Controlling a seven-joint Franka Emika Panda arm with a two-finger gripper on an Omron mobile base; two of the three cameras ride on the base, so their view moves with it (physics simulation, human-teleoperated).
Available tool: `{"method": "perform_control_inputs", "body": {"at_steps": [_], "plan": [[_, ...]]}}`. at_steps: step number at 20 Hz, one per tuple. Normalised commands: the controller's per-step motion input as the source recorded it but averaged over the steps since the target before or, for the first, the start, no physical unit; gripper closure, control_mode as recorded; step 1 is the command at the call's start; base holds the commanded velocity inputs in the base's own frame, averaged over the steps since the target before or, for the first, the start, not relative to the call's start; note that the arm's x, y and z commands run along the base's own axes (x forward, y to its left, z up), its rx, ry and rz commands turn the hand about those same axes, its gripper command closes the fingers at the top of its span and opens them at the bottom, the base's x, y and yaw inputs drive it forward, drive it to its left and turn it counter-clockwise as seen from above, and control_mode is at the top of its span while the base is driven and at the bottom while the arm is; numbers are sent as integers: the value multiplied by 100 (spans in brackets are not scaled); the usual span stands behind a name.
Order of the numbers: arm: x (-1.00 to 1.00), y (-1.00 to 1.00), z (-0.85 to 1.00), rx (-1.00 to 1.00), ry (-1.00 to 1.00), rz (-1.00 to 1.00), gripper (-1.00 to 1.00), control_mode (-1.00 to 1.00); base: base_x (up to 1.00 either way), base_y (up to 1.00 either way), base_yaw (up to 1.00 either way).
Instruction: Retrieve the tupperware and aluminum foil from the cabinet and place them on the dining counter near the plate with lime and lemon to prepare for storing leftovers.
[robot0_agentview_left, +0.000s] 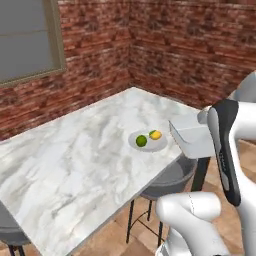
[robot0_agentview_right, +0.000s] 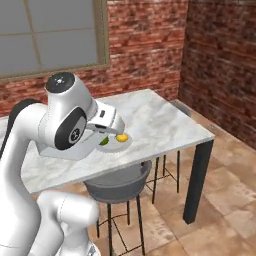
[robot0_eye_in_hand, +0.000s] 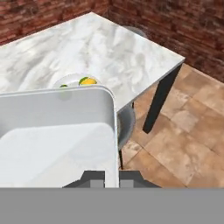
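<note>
No writing, brand or label readable in any view.

Left base view: my arm rises at lower right. The tupperware (robot0_agentview_left: 192, 135) sits right of centre, held out from my wrist, its near end hidden behind my forearm. It hangs over the right edge of the tabletop (robot0_agentview_left: 75, 150), just beside the plate (robot0_agentview_left: 148, 141) at mid-frame. On the plate, the lime (robot0_agentview_left: 141, 141) lies left and the lemon (robot0_agentview_left: 156, 134) right, close together. A grey stool (robot0_agentview_left: 170, 177) stands under the tabletop edge, lower centre.

Right base view: my arm covers the left half. The tupperware (robot0_agentview_right: 80, 150) shows as a pale slab beneath my wrist, left of centre. Plate (robot0_agentview_right: 119, 143) just right of it; lemon (robot0_agentview_right: 121, 137) clear, lime (robot0_agentview_right: 104, 141) partly hidden.

Hand view: my hand (robot0_eye_in_hand: 106, 178) at bottom centre, two dark fingertips (robot0_eye_in_hand: 92, 178) closed narrowly on the tupperware's (robot0_eye_in_hand: 57, 135) right rim. The container takes the lower left. Plate (robot0_eye_in_hand: 65, 80), lemon (robot0_eye_in_hand: 89, 81) and a sliver of lime (robot0_eye_in_hand: 64, 86) peek above its far edge, upper left.
</note>
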Motion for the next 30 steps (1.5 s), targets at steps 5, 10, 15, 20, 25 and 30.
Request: {"method": "perform_control_inputs", "body": {"at_steps": [5, 10, 15, 20, 25, 30], "plan": [[0, 0, 0, 0, 0, 0, 100, 100, 100, -37, 59], [0, 0, 0, 0, 0, 0, 100, 100, 100, -7, 65], [40, 0, -22, 0, 3, 26, 100, -100, 59, 0, 40], [100, 0, -63, 0, 3, 52, 100, -100, 0, 0, 0], [100, 10, -75, 0, 1, 26, 100, -100, 0, 0, 0], [90, 33, -54, -2, 0, 2, 100, -100, 0, 0, 0]]}}
